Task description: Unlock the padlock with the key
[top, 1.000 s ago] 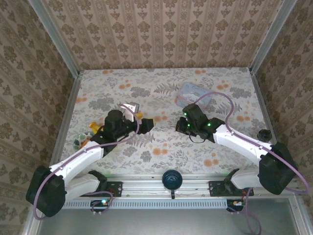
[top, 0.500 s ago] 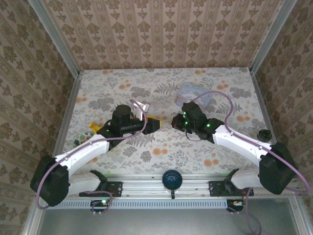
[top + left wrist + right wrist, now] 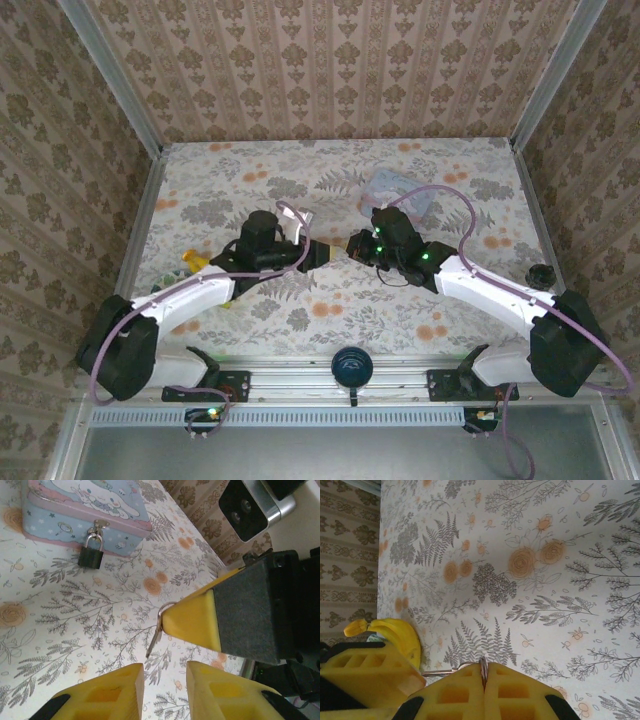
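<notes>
Left pincer (image 3: 164,674) has slid up to the right pincer (image 3: 483,680) and gone from wide to narrow, nothing in it yet, so it looks ready to take the key (image 3: 154,639). The right pincer is pinched shut on that thin little key. The padlock (image 3: 91,556), small and dark with a shiny loop, hangs shut on the blue tin (image 3: 85,510) at eleven o'clock from the key.

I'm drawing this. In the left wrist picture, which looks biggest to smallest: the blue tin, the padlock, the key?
1. blue tin.
2–3. padlock and key: unsure; the key looks longer but thinner, and is nearer the camera.
</notes>
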Available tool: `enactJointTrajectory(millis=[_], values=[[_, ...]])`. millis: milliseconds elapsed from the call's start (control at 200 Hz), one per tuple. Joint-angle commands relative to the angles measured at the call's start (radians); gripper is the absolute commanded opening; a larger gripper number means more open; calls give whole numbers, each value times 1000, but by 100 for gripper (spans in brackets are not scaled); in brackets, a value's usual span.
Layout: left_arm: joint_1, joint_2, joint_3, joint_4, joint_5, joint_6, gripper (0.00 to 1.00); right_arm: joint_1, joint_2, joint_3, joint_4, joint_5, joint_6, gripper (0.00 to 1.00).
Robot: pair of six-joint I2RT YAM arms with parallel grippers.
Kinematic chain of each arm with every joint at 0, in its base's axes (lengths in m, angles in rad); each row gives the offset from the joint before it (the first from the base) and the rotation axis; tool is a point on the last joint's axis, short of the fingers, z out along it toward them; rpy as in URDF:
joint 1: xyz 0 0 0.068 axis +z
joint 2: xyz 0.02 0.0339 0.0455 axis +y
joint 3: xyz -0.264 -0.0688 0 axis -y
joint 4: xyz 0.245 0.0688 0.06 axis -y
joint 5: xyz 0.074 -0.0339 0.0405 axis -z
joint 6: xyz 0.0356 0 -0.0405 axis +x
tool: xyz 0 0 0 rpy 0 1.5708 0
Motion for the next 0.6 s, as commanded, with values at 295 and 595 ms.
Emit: enactJointTrajectory(millis=[295,595], values=[[-4,66,10,160,-11,-69,29,13,-12,14,31,-13,24,0],[1,71,0,165,-9,-75,25,14,-22,10,29,-11,24,0]])
